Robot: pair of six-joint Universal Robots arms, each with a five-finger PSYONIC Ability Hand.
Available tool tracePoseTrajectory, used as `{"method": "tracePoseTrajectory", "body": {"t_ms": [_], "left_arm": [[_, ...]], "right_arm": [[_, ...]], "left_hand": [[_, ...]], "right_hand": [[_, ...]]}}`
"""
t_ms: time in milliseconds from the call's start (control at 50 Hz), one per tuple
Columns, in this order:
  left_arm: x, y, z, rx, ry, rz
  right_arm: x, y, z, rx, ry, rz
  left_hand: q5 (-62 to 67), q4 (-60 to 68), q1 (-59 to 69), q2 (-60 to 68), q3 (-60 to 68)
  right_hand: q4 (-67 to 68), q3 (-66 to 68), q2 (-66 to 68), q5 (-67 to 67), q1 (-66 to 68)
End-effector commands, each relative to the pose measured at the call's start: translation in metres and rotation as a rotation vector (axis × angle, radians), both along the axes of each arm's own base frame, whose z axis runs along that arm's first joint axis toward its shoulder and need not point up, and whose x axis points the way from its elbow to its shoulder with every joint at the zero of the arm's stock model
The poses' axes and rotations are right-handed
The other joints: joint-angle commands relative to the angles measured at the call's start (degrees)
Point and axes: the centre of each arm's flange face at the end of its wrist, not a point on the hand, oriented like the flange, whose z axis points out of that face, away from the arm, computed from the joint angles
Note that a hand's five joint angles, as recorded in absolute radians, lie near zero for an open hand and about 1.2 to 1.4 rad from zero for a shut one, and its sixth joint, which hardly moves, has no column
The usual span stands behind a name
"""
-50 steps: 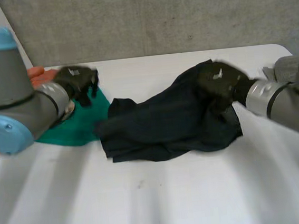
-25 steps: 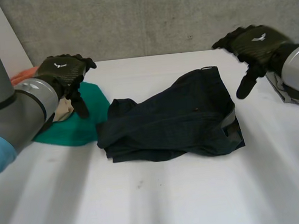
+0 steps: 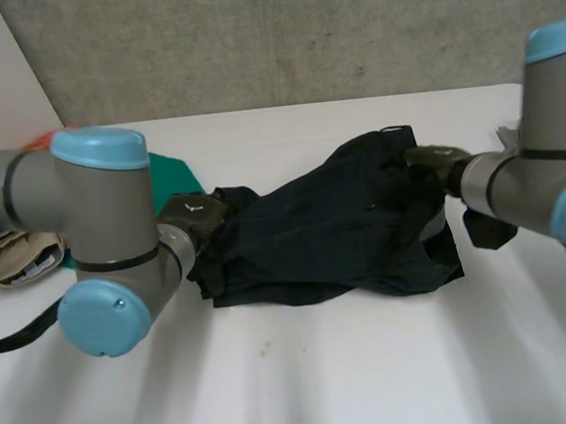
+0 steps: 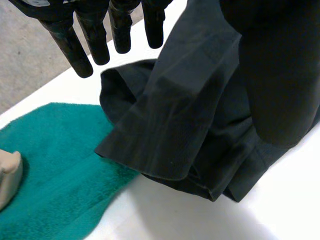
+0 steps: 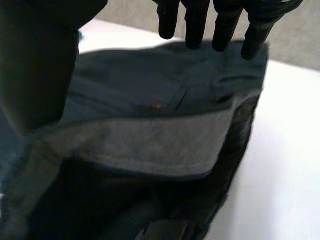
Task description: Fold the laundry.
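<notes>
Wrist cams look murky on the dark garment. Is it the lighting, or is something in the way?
Left wrist view: evenly lit, the dark garment shows its folds, but the thumb of the left hand hides part of it. Right wrist view: the thumb of the right hand masks one side, and the garment's inside lies in deep shade. Head view: no glare on the table.

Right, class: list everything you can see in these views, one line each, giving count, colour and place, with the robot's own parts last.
Garment: one, dark navy, crumpled mid-table between the hands.
Towel: one, green, touching the garment's end near the left hand.
Bundle: one, beige, beside the towel, behind the left arm.
Table: one, white, under everything.
Wall: one, grey, behind the table.
Arms: two, grey with light-blue caps, left arm, right arm.
Left hand: one, black, open, at the garment's left end.
Right hand: one, black, open, at the garment's right end.
</notes>
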Motion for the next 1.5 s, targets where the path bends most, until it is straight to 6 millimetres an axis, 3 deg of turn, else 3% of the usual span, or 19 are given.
{"method": "tracePoseTrajectory", "body": {"t_ms": [20,200,260,300,340,440,520,580,680,760,860,980,1120,1200,1260,1360,1380,1460,1500], "left_arm": [[-0.005,-0.012,-0.017,0.013,-0.026,-0.003],[-0.014,-0.034,-0.002,-0.089,-0.033,-0.021],[-0.022,-0.043,0.010,-0.151,-0.017,-0.050],[-0.025,-0.051,0.028,-0.231,-0.022,-0.065],[-0.023,-0.071,0.066,-0.398,-0.021,-0.049],[0.001,-0.092,0.227,-0.991,0.270,0.104],[0.024,-0.075,0.306,-1.276,0.545,0.156],[0.026,-0.068,0.317,-1.297,0.603,0.123],[0.020,-0.071,0.296,-1.171,0.592,0.059],[0.018,-0.084,0.246,-1.024,0.524,0.072],[0.018,-0.096,0.157,-0.800,0.406,0.093],[0.015,-0.076,0.047,-0.516,0.235,0.064],[0.017,-0.049,0.011,-0.402,0.105,0.015],[0.020,-0.039,0.040,-0.421,0.107,0.016],[0.027,-0.033,0.104,-0.546,0.181,0.032],[0.050,0.001,0.247,-0.890,0.383,0.059],[0.062,0.021,0.295,-1.009,0.457,0.071],[0.082,0.024,0.348,-1.117,0.539,0.127],[0.083,0.017,0.351,-1.090,0.535,0.148]], "right_arm": [[0.016,-0.012,-0.032,0.019,0.039,0.032],[0.030,-0.030,-0.057,-0.045,0.102,0.022],[0.038,-0.042,-0.056,-0.127,0.104,0.035],[0.040,-0.046,-0.053,-0.158,0.105,0.040],[0.049,-0.071,-0.006,-0.456,0.150,0.035],[0.056,-0.082,0.150,-1.181,0.043,-0.135],[0.048,-0.062,0.211,-1.447,-0.138,-0.206],[0.049,-0.053,0.218,-1.499,-0.183,-0.187],[0.053,-0.045,0.198,-1.402,-0.139,-0.125],[0.060,-0.043,0.161,-1.259,-0.077,-0.068],[0.061,-0.046,0.079,-1.028,0.064,-0.001],[0.050,-0.030,-0.022,-0.765,0.284,0.100],[0.040,-0.012,-0.041,-0.664,0.361,0.142],[0.036,-0.008,-0.006,-0.702,0.331,0.117],[0.032,-0.005,0.054,-0.820,0.268,0.067],[0.019,0.011,0.175,-1.095,0.088,-0.044],[0.012,0.020,0.215,-1.183,0.003,-0.081],[0.004,0.037,0.277,-1.313,-0.179,-0.117],[0.003,0.034,0.284,-1.326,-0.199,-0.123]], "left_hand": [[12.73,13.87,13.59,13.60,13.42],[66.86,68.00,67.72,67.73,67.55],[66.91,68.06,67.78,67.79,67.60],[66.91,68.06,67.78,67.79,67.60],[66.91,68.06,67.78,67.79,67.60],[66.91,68.06,67.78,67.79,67.60],[66.91,68.06,67.78,67.79,67.60],[66.91,68.06,67.78,67.79,67.60],[66.91,68.06,67.78,67.79,67.60],[66.91,68.06,67.78,67.79,67.60],[66.91,68.06,67.78,67.79,67.60],[66.91,68.06,67.78,67.79,67.60],[66.91,68.06,67.78,67.79,67.60],[66.91,68.06,67.78,67.79,67.60],[66.91,68.06,67.78,67.79,67.60],[66.91,68.06,67.78,67.79,67.60],[66.91,68.06,67.78,67.79,67.60],[66.91,68.06,67.78,67.79,67.60],[66.91,68.06,67.78,67.79,67.60]], "right_hand": [[-1.84,-1.88,-1.65,-2.69,-2.47],[34.41,34.37,34.60,33.56,33.79],[68.05,68.01,68.24,67.20,67.43],[68.16,68.12,68.35,67.31,67.53],[68.16,68.12,68.35,67.31,67.53],[68.16,68.12,68.35,67.31,67.53],[68.16,68.12,68.35,67.31,67.53],[68.16,68.12,68.35,67.31,67.53],[68.16,68.12,68.35,67.31,67.53],[68.16,68.12,68.35,67.31,67.53],[68.16,68.12,68.35,67.31,67.53],[68.16,68.12,68.35,67.31,67.53],[68.16,68.12,68.35,67.31,67.53],[68.16,68.12,68.35,67.31,67.53],[68.16,68.12,68.35,67.31,67.53],[68.16,68.12,68.35,67.31,67.53],[68.16,68.12,68.35,67.31,67.53],[68.16,68.12,68.35,67.31,67.53],[68.16,68.12,68.35,67.31,67.53]]}}
